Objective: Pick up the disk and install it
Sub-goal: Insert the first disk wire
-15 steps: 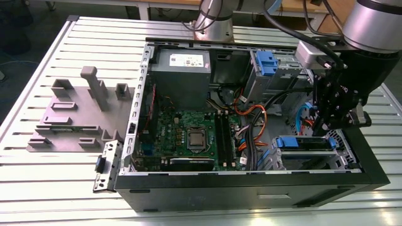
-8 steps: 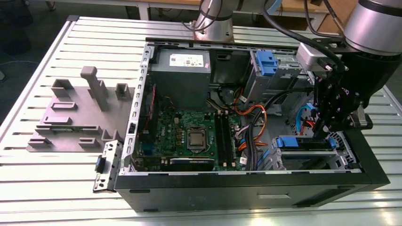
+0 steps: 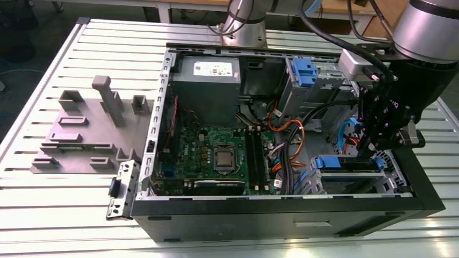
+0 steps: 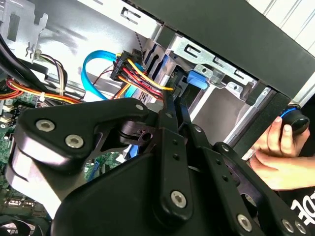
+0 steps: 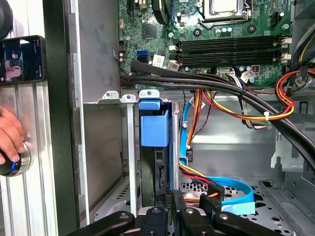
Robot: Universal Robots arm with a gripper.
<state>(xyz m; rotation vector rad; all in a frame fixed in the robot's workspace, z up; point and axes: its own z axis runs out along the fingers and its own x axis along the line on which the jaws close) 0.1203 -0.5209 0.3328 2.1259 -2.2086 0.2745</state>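
Open computer case point(image 3: 287, 212) on a slatted table point(image 3: 43, 215). Nearest the wrist cameras, the black gripper point(image 4: 176, 105) reaches down into the drive bay by the case's front wall, right at the disk point(image 5: 154, 129). It is almost shut; whether it has hold of the disk cannot be told.

The disk sits in the bay, at the exterior view's right. Its long axis runs along the front wall and one blue-capped end faces the motherboard point(image 5: 221, 29). It shows a blue plastic piece at each end and a dark narrow edge between them; in the exterior view its top is black.

Beside it loop blue data cables point(image 5: 231, 189) and red, yellow and orange power leads point(image 4: 140, 73). Just outside the case wall a person's hand point(image 4: 275, 147) rests on a blue-topped knob. Farther back stand the grey power-supply box point(image 3: 208, 75) and, on the table, a grey moulded fixture point(image 3: 86, 129).
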